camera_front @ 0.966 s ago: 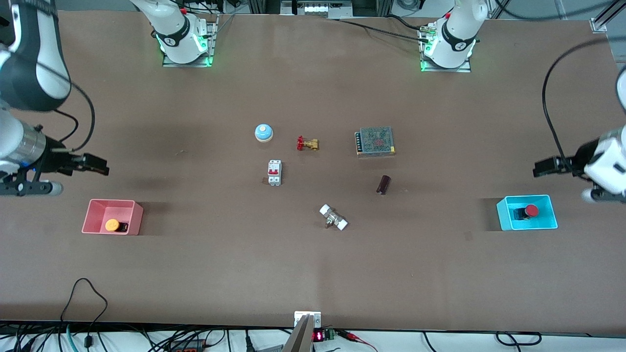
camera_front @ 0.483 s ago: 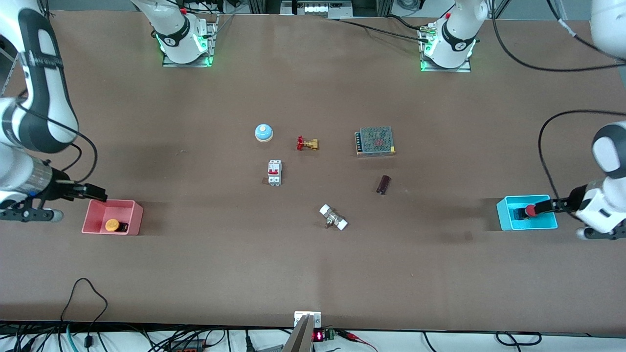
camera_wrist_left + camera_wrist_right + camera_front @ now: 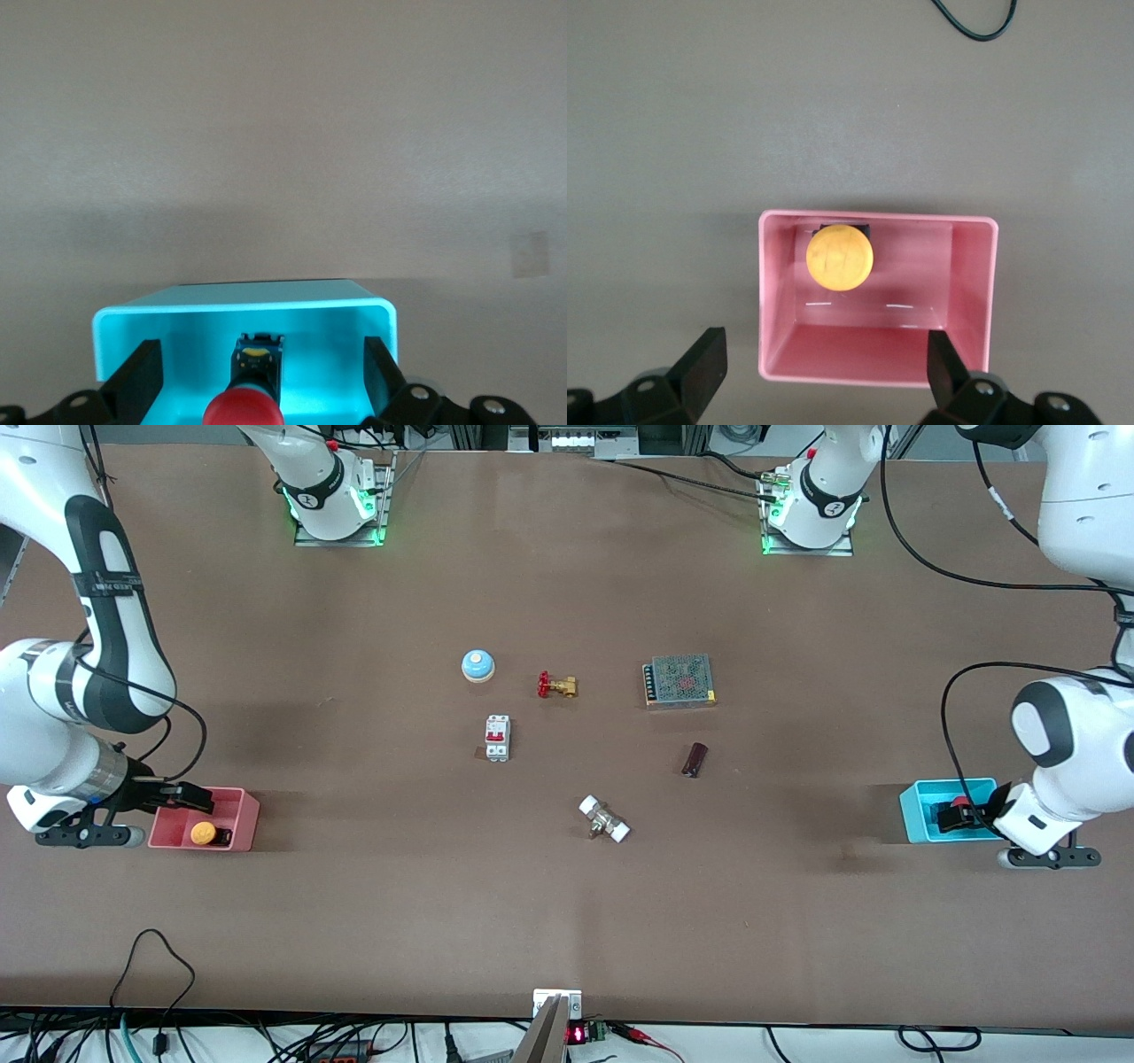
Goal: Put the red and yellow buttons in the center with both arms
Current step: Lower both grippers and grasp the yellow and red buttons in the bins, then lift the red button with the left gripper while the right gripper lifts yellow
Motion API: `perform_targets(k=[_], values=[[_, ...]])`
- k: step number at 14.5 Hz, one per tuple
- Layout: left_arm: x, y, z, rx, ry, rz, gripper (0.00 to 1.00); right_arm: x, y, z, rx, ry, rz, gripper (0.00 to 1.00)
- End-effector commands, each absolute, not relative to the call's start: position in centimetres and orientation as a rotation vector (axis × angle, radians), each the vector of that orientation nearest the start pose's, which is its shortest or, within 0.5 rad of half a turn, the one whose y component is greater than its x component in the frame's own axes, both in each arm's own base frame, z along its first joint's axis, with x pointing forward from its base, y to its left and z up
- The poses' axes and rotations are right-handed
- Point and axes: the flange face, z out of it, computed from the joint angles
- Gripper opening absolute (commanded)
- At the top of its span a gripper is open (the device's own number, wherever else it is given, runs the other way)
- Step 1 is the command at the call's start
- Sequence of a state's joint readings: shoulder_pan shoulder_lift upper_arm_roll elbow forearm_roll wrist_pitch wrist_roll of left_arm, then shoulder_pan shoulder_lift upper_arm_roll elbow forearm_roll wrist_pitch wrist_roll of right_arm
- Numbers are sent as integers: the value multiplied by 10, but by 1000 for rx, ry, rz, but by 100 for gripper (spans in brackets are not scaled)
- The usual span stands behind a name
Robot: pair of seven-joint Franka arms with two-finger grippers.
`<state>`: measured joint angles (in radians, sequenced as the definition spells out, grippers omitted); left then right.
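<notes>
The red button (image 3: 245, 412) lies in the cyan bin (image 3: 244, 305) at the left arm's end of the table. My left gripper (image 3: 261, 376) is open and still above the bin, coming down over the button. In the front view the gripper (image 3: 952, 815) hides most of the red button (image 3: 960, 804). The yellow button (image 3: 840, 257) sits in the pink bin (image 3: 877, 217) at the right arm's end. My right gripper (image 3: 824, 363) is open and empty above the bin's edge. In the front view it (image 3: 199, 799) is over the bin's rim (image 3: 239, 793), beside the yellow button (image 3: 204, 833).
Around the middle of the brown table lie a blue dome bell (image 3: 477, 665), a brass valve with a red handle (image 3: 556, 685), a white breaker (image 3: 497, 738), a metal power supply (image 3: 679, 681), a dark cylinder (image 3: 695, 760) and a white-ended fitting (image 3: 604, 819).
Both arms came down toward the bins. My left gripper came down over the cyan bin, above the red button. My right gripper moved over the pink bin's edge.
</notes>
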<state>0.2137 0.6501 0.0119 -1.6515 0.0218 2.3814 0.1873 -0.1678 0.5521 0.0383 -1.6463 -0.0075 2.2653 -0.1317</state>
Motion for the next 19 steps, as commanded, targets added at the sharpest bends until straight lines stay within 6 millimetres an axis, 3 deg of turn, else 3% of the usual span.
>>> perform_targets(k=[1, 6, 13, 17, 19], values=[[664, 159, 231, -3091, 17, -105, 99, 688, -95, 289, -3136, -31, -135, 100], [658, 166, 229, -3093, 66, -89, 98, 692, -96, 274, -3138, -33, -178, 100], [655, 167, 208, -3106, 44, -50, 89, 696, -104, 245, -3165, -55, -230, 100], [655, 167, 205, -3109, 33, -46, 53, 696, -105, 233, -3164, -56, -242, 100], [656, 167, 207, -3109, 35, -51, 25, 695, -105, 233, -3164, -56, -240, 100]])
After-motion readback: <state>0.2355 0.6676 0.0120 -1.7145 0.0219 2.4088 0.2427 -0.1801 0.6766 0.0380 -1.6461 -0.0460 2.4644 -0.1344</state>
